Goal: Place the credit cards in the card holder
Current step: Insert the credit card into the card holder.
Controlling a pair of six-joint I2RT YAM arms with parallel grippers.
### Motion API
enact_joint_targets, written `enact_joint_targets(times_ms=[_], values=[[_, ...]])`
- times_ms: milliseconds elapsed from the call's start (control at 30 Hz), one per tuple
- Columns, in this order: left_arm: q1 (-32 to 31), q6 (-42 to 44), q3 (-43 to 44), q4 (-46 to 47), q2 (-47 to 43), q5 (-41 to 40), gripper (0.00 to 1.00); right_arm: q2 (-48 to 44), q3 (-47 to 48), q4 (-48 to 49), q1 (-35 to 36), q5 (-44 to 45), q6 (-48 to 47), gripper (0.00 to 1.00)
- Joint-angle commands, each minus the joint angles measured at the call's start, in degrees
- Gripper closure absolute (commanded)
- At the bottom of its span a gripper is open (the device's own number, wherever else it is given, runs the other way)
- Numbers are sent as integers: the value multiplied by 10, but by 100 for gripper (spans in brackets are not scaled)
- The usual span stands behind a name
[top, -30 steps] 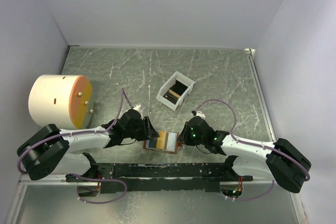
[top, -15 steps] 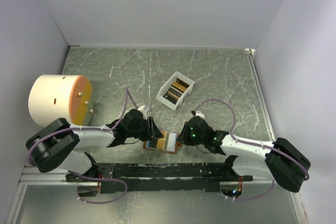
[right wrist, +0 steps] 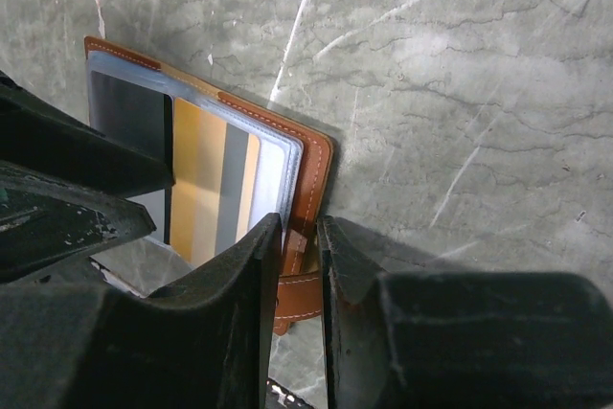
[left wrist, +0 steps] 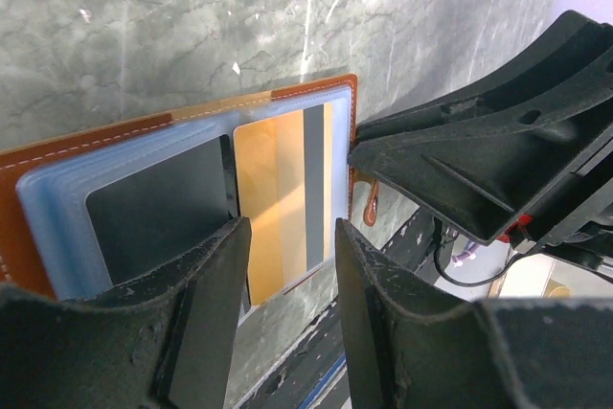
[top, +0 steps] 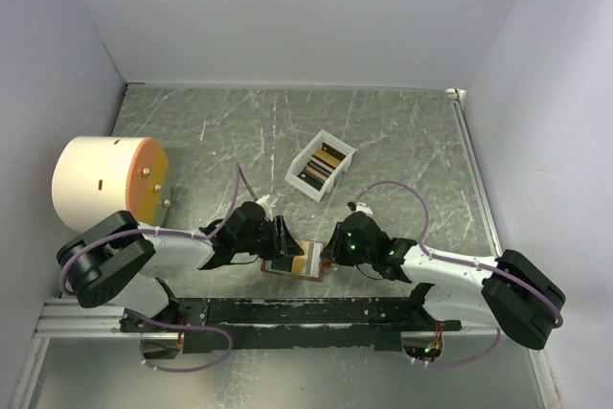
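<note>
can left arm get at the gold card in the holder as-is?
Probably yes: the gold card lies in the card holder, directly between the open left fingers, with nothing blocking it. The right fingers grip only its tab side, off to one side.

Soft, even light fills the top view, leaving the walls beyond the card holder pale and only faint shade beside it. In the wrist views the card holder is sharp with a slight sheen, while the dark fingers in front of it are blurred and underlit.
</note>
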Motion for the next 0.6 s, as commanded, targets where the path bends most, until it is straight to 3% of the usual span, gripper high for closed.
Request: enact_joint_targets(times_ms=[0, 400, 567], values=[[-12, -5, 11, 16, 24, 15, 48, 7, 2, -10, 4, -3, -8, 77], [-33, -7, 23, 47, 36, 8, 49, 18, 5, -8, 5, 4, -18, 77], [-33, 16, 39, -36, 0, -36, 48, 9, 16, -30, 4, 17, -26, 77]])
